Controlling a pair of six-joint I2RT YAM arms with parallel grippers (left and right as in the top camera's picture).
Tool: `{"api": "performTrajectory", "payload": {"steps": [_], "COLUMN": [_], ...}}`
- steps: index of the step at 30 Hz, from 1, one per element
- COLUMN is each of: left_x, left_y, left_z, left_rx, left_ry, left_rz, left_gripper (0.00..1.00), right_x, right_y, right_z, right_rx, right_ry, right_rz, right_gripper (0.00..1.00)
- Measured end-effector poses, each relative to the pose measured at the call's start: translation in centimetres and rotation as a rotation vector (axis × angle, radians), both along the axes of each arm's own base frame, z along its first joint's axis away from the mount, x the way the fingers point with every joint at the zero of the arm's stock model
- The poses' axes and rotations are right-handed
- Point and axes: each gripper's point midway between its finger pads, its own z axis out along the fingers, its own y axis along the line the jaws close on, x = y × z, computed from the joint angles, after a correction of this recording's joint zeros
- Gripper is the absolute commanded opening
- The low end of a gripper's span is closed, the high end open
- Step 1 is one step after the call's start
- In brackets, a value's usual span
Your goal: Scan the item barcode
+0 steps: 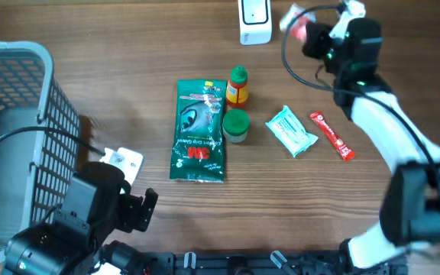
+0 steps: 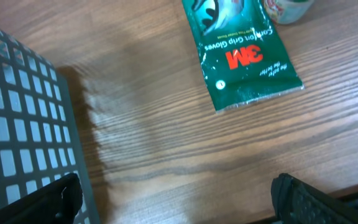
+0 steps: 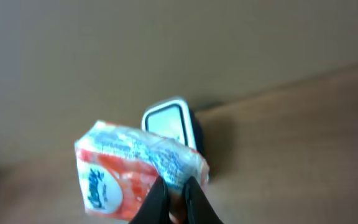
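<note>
My right gripper [image 3: 178, 186] is shut on the edge of a red-and-white tissue pack [image 3: 123, 171], held in the air. Just behind the pack stands the white barcode scanner [image 3: 169, 121], its window facing the pack. Seen from overhead, the tissue pack [image 1: 296, 23] hangs just right of the scanner [image 1: 254, 21] at the table's far edge, with the right gripper [image 1: 308, 33] to the right of it. No barcode can be made out on the pack. My left gripper [image 2: 176, 193] stands wide open and holds nothing, high over bare wood beside the basket.
A grey wire basket [image 1: 21, 114] fills the left side. Mid-table lie a green 3M gloves pack [image 1: 198, 131], an orange bottle with a green cap [image 1: 237, 85], a green-lidded jar [image 1: 236, 125], a teal packet [image 1: 290, 131] and a red stick sachet [image 1: 331, 136].
</note>
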Motion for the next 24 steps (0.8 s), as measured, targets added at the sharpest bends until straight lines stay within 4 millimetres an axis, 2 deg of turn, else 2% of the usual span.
{"api": "performTrajectory", "payload": {"steps": [1,3,5,6,8,11,13,16,21,22,24], "left_x": [-0.1,0.0,0.0,0.0,0.0,0.0,0.0,0.0,0.0,0.0,0.0], "left_y": [0.0,0.0,0.0,0.0,0.0,0.0,0.0,0.0,0.0,0.0,0.0], "left_z": [0.0,-0.1,-0.1,-0.1,-0.1,-0.1,-0.1,-0.1,-0.1,-0.1,-0.1], "left_rx": [0.001,0.001,0.001,0.001,0.001,0.001,0.002,0.002,0.002,0.002,0.002], "left_ry": [0.002,0.001,0.002,0.003,0.004,0.004,0.004,0.004,0.004,0.004,0.004], "left_rz": [0.0,0.0,0.001,0.0,0.001,0.001,0.001,0.0,0.001,0.001,0.001], "left_gripper": [1.0,1.0,1.0,1.0,1.0,1.0,1.0,1.0,1.0,1.0,1.0], "right_x": [2.2,4.1,5.4,6.1,7.4,9.8,11.1,11.6,12.1,11.9,11.0], "right_y": [0.6,1.9,4.7,5.9,8.3,10.8,10.1,8.9,6.1,5.3,2.2], "right_z": [-1.7,-3.6,-7.1,-7.7,-7.6,-4.6,-4.5,-7.2,-8.3,-7.9,-4.7], "right_rx": [-0.005,-0.01,-0.056,-0.08,-0.147,-0.263,-0.31,-0.354,-0.453,-0.471,-0.514], "right_ry": [-0.082,-0.173,-0.16,-0.162,-0.188,-0.3,-0.319,-0.272,-0.162,-0.136,-0.082], "right_rz": [0.009,0.025,0.08,0.101,0.122,0.085,0.03,-0.01,-0.134,-0.153,-0.228], "right_gripper": [0.04,0.05,0.05,0.05,0.05,0.05,0.05,0.05,0.04,0.04,0.04]}}
